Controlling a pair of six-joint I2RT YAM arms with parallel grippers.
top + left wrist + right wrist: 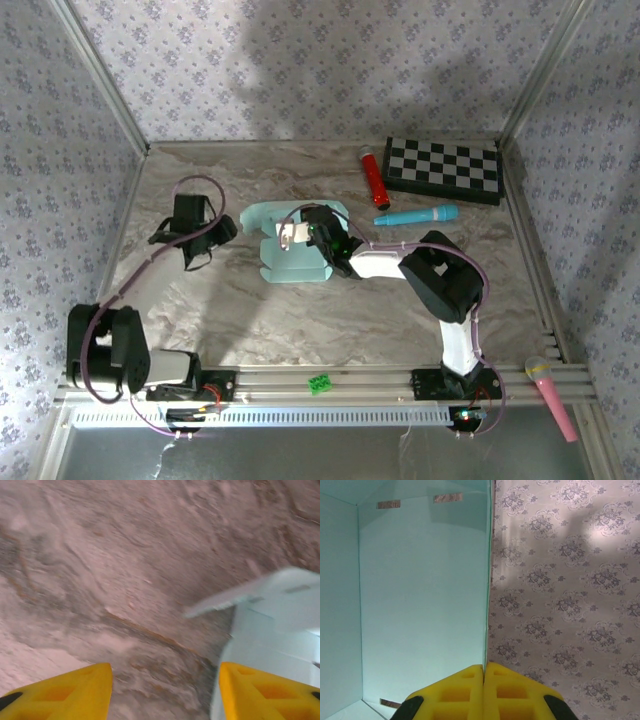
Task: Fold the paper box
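Clamping the right gripper tight on one upright wall of the pale mint-green thin-card paper box, with the card edge running straight ahead from between its yellow fingers and the box's open inside lying to their left. Holding the left gripper parted and empty, hovering over the brown-veined, marble-patterned table top, with a raised flap of the paper box just ahead of and above its right finger.

Risking, by judgement, a crease or tear at the pinched spot by pulling or twisting the right gripper sideways. Risking too a slide or tip of the light paper box, with nothing else pinning it. Possibly bending the raised flap the wrong way by pushing the left gripper in under it.

Finding no brand, label or legible writing; noticing only small brown slot marks at the wall's far end.
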